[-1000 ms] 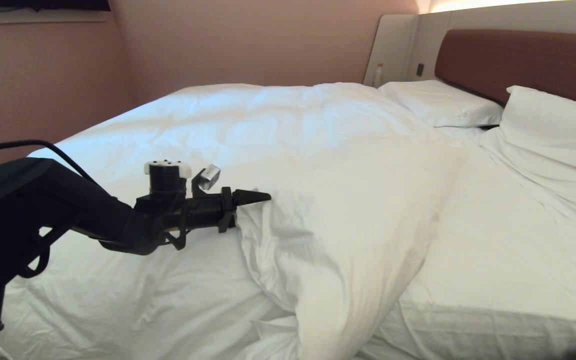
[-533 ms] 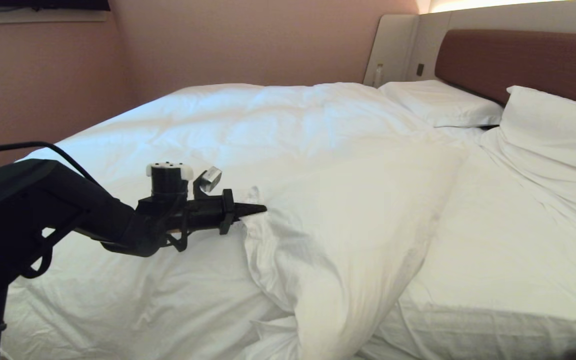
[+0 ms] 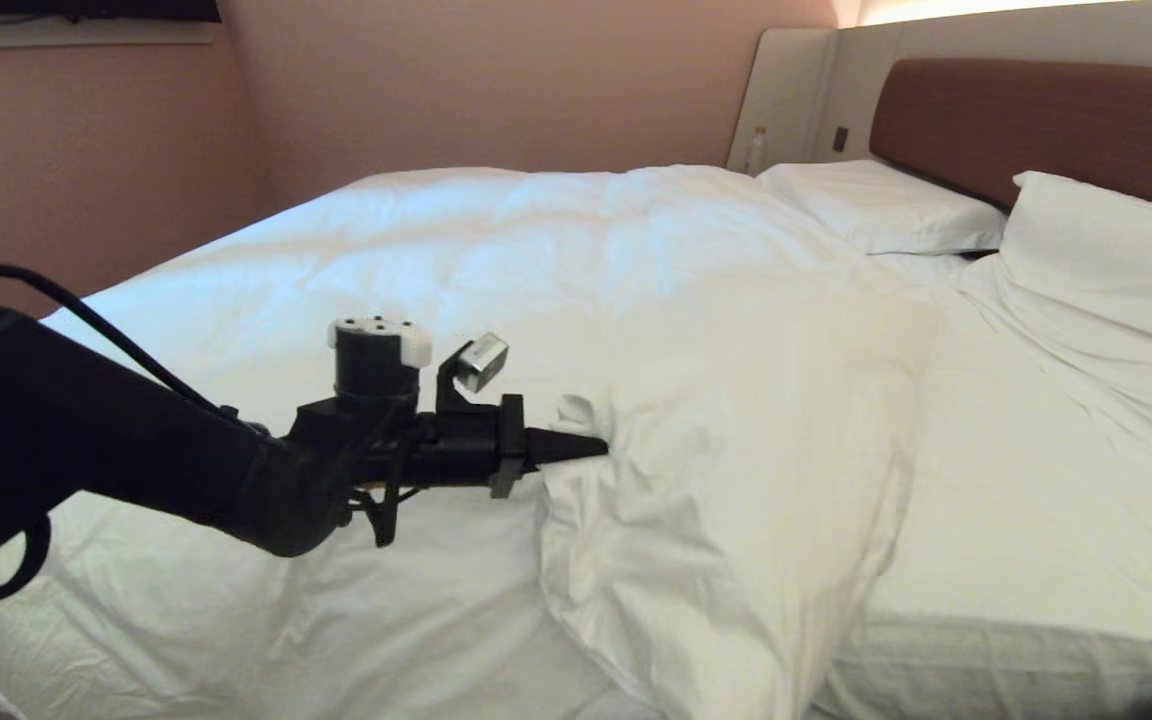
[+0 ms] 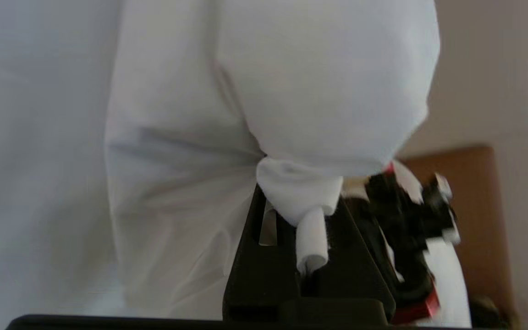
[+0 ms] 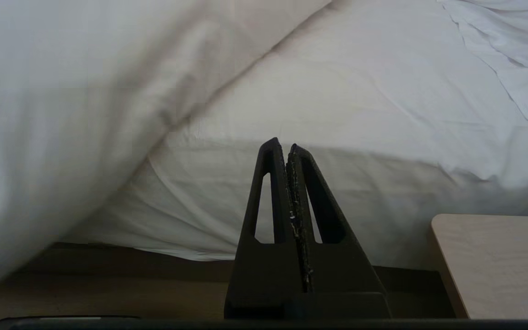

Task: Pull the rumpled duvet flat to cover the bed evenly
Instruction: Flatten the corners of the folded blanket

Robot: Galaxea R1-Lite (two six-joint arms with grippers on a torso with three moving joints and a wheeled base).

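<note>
A white duvet [image 3: 536,260] lies rumpled across the bed [image 3: 1016,560], one corner folded back, baring the sheet near the pillows. The left gripper [image 3: 591,447] has its jaws clamped on that fold's edge (only a small tuft). The right gripper [image 5: 289,149] hangs low beside the mattress, jaws together. A hard pull could slip the thin pinch free.

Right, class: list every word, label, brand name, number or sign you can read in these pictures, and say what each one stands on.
None: no readable text shows in any view.
The duvet, the pillows and the headboard are plain.
The bottle by the headboard is too small for any label to be read.
The left gripper, its jaws shut on a fold of the duvet, bears no legible marking.
</note>
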